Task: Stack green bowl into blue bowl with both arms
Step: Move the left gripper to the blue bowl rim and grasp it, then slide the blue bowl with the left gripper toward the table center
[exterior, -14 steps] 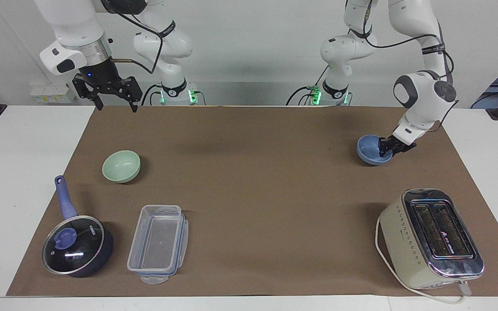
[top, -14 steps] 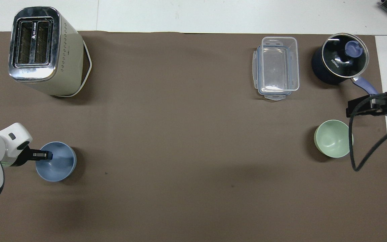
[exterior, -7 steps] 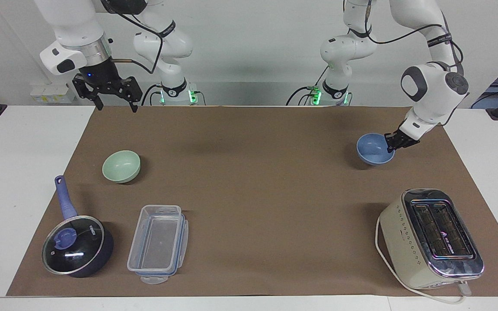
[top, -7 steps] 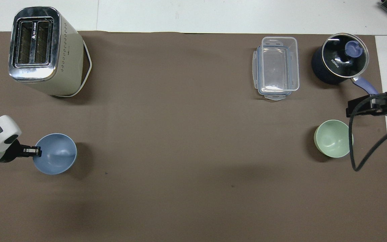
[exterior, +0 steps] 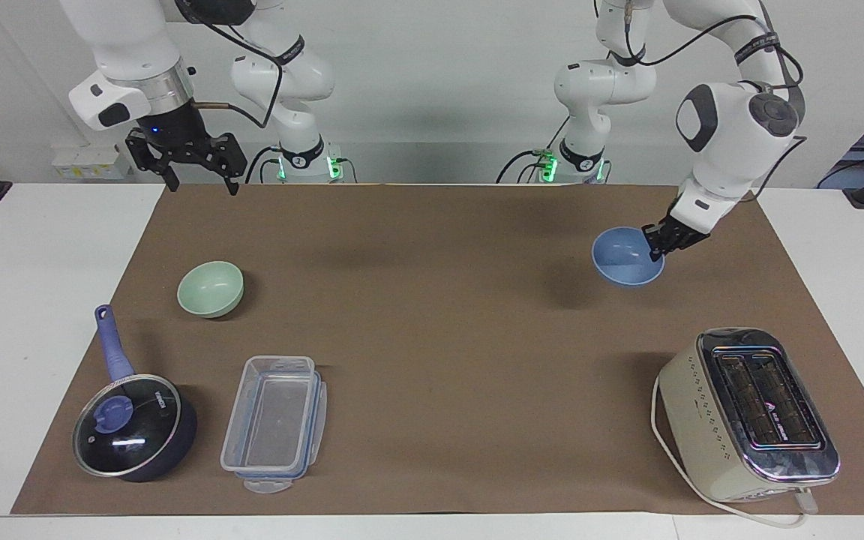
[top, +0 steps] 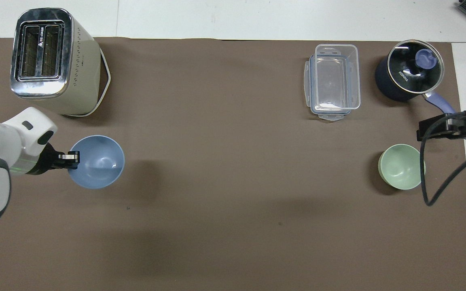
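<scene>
Right now we see the left gripper pinching the blue bowl rim, aloft; the green bowl sits well apart below the wide-open right gripper.

White wall; white table; brown mat

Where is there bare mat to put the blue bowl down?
The left gripper holds the blue bowl above bare mat; the whole middle is free. Crowded: green bowl, saucepan, container at the right arm's end; toaster.
</scene>
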Robot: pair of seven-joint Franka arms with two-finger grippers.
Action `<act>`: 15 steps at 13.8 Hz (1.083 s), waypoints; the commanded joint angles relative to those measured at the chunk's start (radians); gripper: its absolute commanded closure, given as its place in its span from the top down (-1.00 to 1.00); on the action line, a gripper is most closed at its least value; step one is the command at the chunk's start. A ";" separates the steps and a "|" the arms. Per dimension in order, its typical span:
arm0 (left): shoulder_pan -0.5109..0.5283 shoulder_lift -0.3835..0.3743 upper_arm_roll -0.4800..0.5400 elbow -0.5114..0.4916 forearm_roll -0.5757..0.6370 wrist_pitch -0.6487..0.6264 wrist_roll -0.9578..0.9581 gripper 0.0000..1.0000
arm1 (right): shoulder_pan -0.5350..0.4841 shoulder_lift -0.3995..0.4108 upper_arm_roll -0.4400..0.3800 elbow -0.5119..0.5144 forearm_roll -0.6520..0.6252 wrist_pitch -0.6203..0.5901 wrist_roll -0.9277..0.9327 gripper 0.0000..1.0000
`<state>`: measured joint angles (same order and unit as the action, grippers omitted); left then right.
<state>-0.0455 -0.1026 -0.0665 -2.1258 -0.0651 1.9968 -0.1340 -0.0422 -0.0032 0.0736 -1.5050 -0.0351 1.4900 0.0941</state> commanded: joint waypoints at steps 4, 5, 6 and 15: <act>-0.270 0.012 0.011 -0.002 -0.030 0.017 -0.226 -1.00 | -0.027 -0.023 -0.002 -0.021 0.000 -0.048 0.013 1.00; -0.305 0.014 0.013 -0.025 -0.059 0.058 -0.228 -1.00 | -0.027 -0.023 -0.002 -0.020 0.000 -0.043 0.012 1.00; -0.341 0.017 0.013 -0.054 -0.082 0.107 -0.228 -1.00 | -0.027 -0.021 0.000 -0.020 0.000 -0.039 0.010 1.00; -0.688 0.110 0.013 -0.253 -0.093 0.511 -0.469 -1.00 | -0.030 -0.003 0.000 -0.034 0.000 0.070 0.009 1.00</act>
<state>-0.6772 0.0130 -0.0734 -2.3317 -0.1451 2.4346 -0.5712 -0.0605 -0.0030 0.0686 -1.5119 -0.0351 1.5242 0.0942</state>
